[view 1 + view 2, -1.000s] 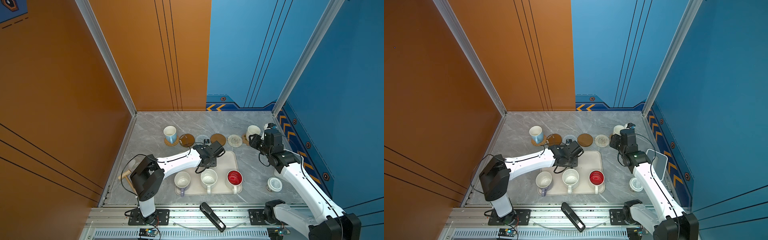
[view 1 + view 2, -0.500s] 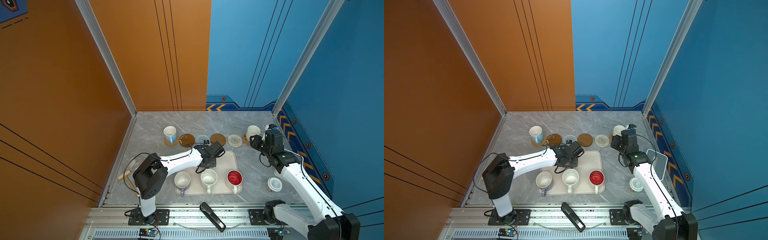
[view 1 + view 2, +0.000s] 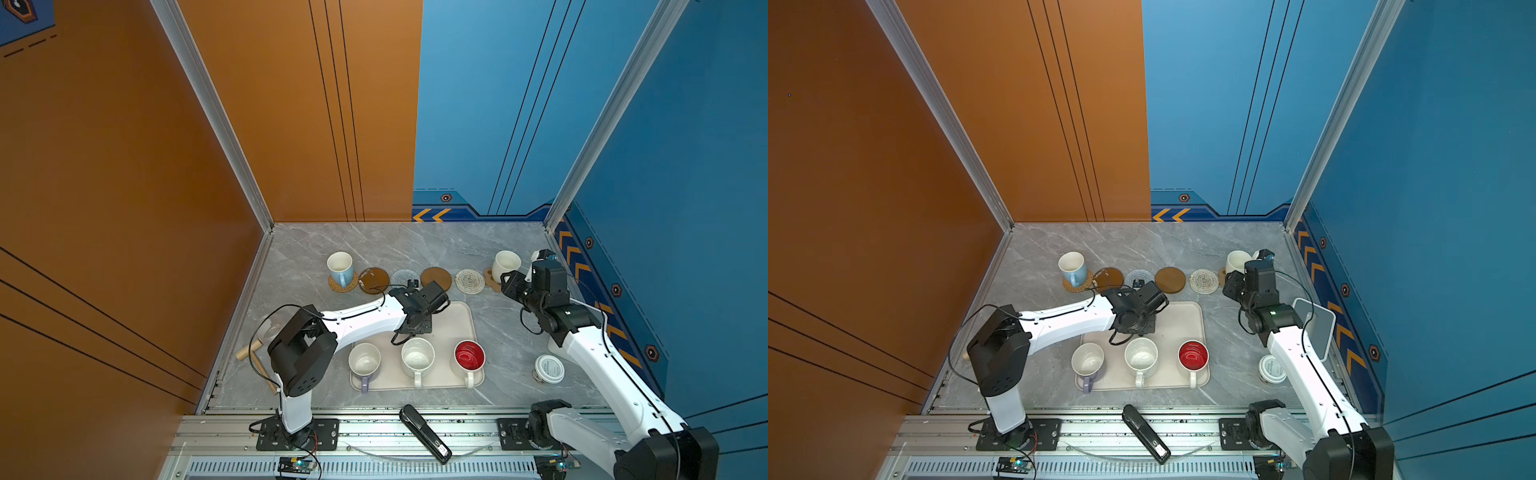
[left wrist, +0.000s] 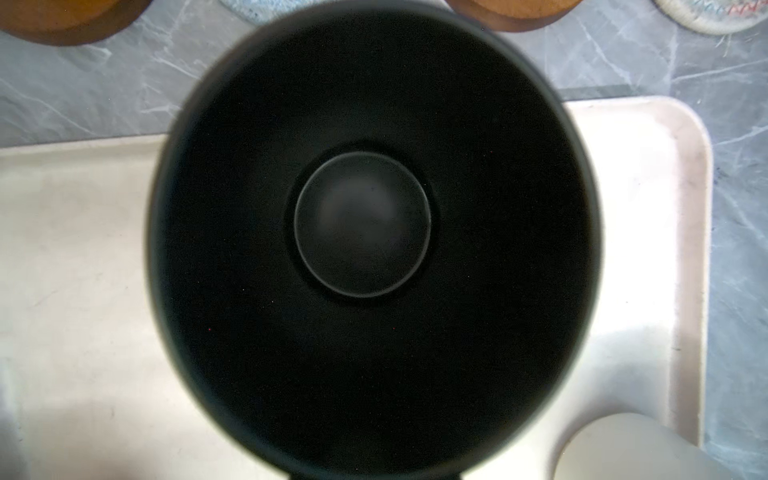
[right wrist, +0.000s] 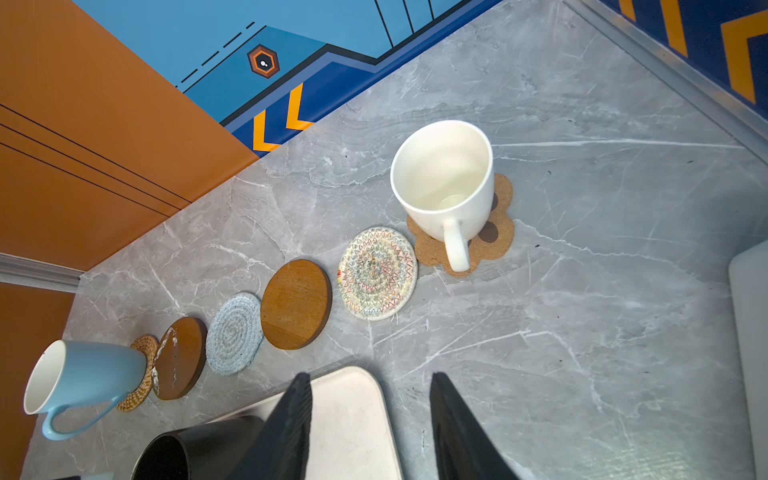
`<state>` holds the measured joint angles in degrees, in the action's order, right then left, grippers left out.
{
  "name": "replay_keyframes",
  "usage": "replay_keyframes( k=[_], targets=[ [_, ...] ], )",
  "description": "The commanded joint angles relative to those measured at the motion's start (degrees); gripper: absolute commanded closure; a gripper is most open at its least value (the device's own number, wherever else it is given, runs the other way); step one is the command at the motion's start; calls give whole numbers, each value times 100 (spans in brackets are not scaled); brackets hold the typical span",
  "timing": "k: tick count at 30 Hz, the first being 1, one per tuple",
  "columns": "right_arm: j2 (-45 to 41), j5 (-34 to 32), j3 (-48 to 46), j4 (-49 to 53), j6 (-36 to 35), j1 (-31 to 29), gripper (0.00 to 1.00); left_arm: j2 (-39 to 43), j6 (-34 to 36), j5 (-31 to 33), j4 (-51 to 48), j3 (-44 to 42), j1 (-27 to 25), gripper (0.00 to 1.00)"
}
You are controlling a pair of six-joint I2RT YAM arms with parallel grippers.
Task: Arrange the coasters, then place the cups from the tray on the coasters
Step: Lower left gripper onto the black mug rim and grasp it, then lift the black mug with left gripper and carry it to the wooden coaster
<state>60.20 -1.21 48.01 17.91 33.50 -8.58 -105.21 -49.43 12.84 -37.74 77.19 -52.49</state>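
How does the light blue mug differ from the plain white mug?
The light blue mug is blue outside, white inside; the plain white mug is white all over. In both top views the light blue mug stands on a round woven rattan coaster at the left end of the coaster row; the plain white mug on a brown paw-shaped coaster at the right end. Both stand upright and empty.

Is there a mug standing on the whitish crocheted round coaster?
No, the whitish crocheted round coaster lies bare, beside the plain white handled mug on the brown paw-shaped cork coaster.
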Motion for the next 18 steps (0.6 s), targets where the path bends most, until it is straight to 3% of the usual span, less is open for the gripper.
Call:
replay_keyframes(
  k=[1, 18],
  targets=[
    [-62, 104, -59, -99, -27, 39, 55, -106, 133, 149, -163, 232, 124, 100],
    [-131, 174, -98, -138, -10, 69, 56, 522, 495, 815, -338, 519, 272, 100]
  ],
)
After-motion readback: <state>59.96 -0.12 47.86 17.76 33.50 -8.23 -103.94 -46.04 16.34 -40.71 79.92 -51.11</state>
